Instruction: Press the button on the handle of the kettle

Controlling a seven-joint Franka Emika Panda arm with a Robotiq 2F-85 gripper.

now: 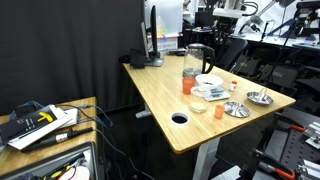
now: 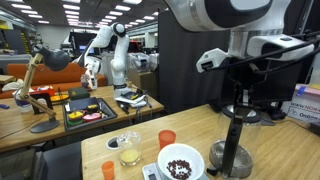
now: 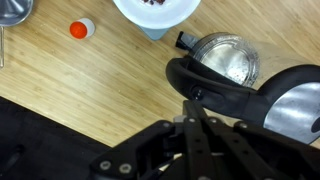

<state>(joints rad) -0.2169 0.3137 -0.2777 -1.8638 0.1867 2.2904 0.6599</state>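
The kettle [image 3: 226, 56] shows from above in the wrist view, with its black-and-silver lid, and its round metal base seen through the glass. Its dark curved handle [image 3: 228, 95] runs beside it. My gripper [image 3: 188, 104] is shut, and its joined fingertips sit right at the near end of the handle, by a small dark knob. I cannot tell whether they touch. In an exterior view my gripper [image 2: 239, 104] points straight down over the kettle [image 2: 231, 152]. In an exterior view the kettle [image 1: 197, 57] stands at the back of the wooden table [image 1: 170, 95].
A white bowl of dark beans [image 2: 182, 160], an orange tumbler [image 2: 167, 138], a glass cup [image 2: 128, 150] and a small orange cup [image 2: 109, 170] stand near the kettle. Metal dishes [image 1: 237, 108] lie near the table edge. A monitor on a silver stand, seen side-on, stands at the back.
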